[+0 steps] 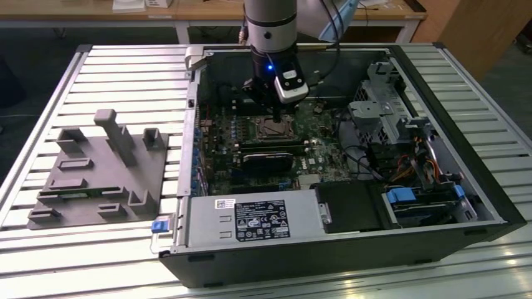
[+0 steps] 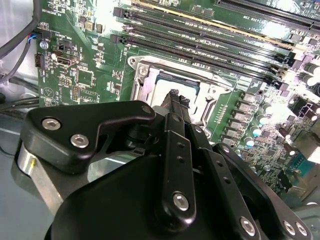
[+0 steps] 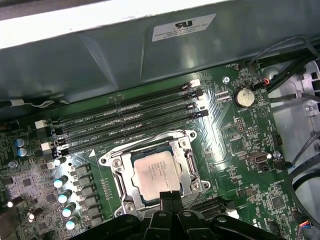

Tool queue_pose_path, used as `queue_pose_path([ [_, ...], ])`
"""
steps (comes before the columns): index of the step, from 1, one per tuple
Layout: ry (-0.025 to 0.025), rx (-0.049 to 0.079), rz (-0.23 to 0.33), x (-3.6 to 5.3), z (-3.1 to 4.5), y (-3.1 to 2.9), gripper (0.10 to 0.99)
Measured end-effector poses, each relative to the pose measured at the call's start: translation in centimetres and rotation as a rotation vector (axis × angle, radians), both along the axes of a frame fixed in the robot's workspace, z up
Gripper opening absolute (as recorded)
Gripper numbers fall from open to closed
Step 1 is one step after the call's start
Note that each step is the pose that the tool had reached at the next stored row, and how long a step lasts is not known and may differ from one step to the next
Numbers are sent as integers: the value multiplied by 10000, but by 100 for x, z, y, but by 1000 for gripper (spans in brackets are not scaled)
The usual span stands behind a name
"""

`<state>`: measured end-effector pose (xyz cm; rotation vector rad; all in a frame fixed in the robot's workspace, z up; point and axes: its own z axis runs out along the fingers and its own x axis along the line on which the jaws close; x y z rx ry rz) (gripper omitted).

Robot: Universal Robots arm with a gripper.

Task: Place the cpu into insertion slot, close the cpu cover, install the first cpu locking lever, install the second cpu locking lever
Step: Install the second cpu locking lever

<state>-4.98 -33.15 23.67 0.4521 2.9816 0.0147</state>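
First wrist view | flat grey cpu [image 3: 156, 175] in silvery-rimmed insertion slot [image 3: 116, 169] | end effector [image 3: 170, 198] closed, empty

Black gripper [image 2: 176, 100] in the foreground of the second wrist view, fingertips pressed together and poised just above the pale grey cpu [image 2: 167, 90]. Chip lying flat inside the insertion slot [image 2: 145, 82], framed by the silvery metal rim, with green circuit board [image 2: 75, 65] all around. Beyond the socket, long dark memory slots [image 2: 210, 40] in parallel rows; along one side, a line of small silver-topped capacitors [image 2: 260, 120]; at the far edge, a grey cable [image 2: 22, 40] curving past the board.
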Motion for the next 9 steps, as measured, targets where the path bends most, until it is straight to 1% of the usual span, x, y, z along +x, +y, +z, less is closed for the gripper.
queue_pose_path([
  [9, 0, 0, 0, 1, 0, -23, 106],
])
